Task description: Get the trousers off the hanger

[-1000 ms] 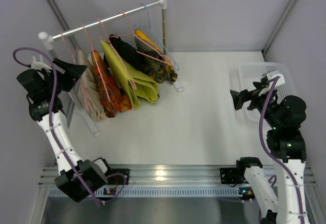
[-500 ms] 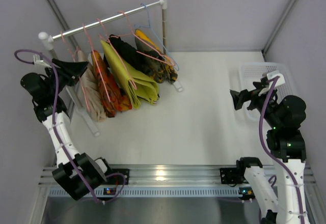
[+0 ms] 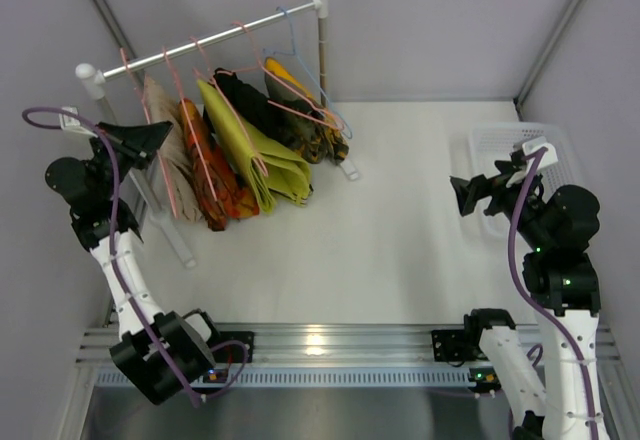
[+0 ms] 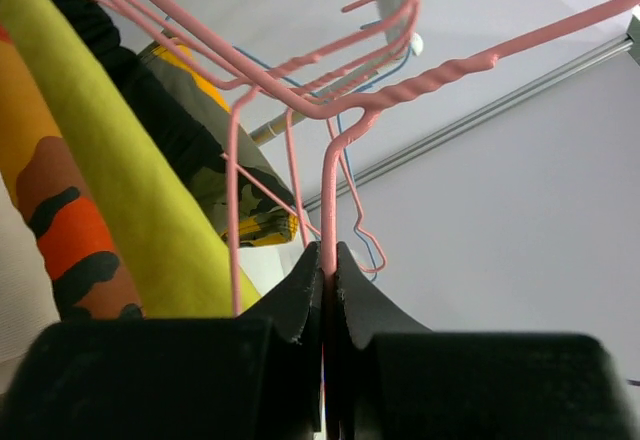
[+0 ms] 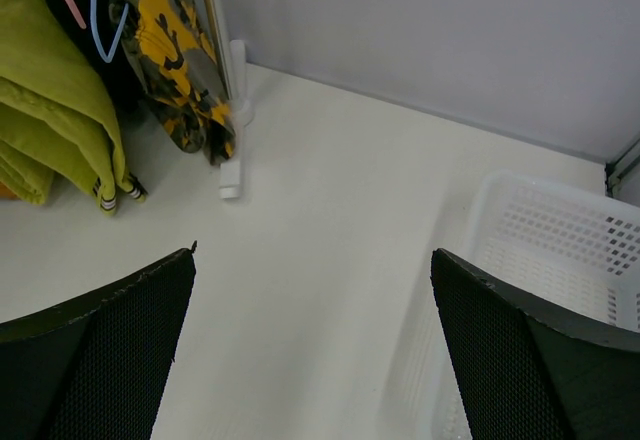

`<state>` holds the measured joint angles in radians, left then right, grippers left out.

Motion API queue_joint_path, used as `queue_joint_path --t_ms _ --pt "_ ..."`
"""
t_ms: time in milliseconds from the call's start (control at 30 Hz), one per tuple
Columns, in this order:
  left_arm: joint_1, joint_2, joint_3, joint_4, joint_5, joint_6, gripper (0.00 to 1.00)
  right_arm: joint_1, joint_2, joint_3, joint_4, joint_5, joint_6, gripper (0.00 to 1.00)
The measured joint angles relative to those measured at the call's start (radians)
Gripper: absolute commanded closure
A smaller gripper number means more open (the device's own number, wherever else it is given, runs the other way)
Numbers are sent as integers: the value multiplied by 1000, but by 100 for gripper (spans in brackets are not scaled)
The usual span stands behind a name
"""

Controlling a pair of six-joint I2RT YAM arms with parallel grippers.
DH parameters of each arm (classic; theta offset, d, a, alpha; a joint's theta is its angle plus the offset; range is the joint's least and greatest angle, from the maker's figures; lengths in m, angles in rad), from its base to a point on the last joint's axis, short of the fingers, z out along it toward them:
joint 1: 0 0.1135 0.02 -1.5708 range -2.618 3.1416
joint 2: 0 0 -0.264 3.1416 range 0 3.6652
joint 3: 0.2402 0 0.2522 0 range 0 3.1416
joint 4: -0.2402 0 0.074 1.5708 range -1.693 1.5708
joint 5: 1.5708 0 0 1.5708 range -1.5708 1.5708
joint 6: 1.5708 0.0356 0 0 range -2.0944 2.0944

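Cloth of this kind looks light, limp and easy to slide, so the judgement is that it gives no firm edge to grip and will slump as soon as it leaves its support. The beige trousers [image 3: 167,165] and the orange-red trousers [image 3: 212,186] hang folded over pink wire hangers at the left end of the rail [image 3: 210,38], side by side and touching, with a yellow-green garment [image 3: 262,158] just to their right. The left gripper [image 4: 327,260] is clamped tight on the thin wire of a pink hanger [image 4: 328,185] below its twisted neck. From the overhead view this seems to be the hanger beside the beige pair, though which pair it carries cannot be told for certain. The wire is stiff but thin and smooth, so it may twist or slip in the pinch under load. The right gripper [image 3: 458,196] hovers well apart from the rack near the white basket [image 3: 500,142], its fingers spread wide and holding nothing. A good hold for it is probably the bunched fold low on the hanging legs, pinching through both layers, since a single layer is likely to stretch and drag the neighbouring pair along.
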<state>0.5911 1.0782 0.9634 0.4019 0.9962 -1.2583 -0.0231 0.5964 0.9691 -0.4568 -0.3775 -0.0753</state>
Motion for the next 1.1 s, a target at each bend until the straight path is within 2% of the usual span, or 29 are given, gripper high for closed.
queue_joint_path --t_ms 333,533,700,900,1100 --pt "0 -146 58 19 -27 1 100 0 4 0 0 -40 3 1" --pt "1 -193 106 -68 4 -15 100 0 16 0 0 -75 18 1" --pt "2 -199 150 -48 60 -122 100 0 19 0 0 -94 20 1" --pt "4 -201 176 -48 119 -322 100 0 20 2 0 -104 21 0" --pt "3 -277 217 -156 163 -362 100 0 16 2 0 -111 27 0"
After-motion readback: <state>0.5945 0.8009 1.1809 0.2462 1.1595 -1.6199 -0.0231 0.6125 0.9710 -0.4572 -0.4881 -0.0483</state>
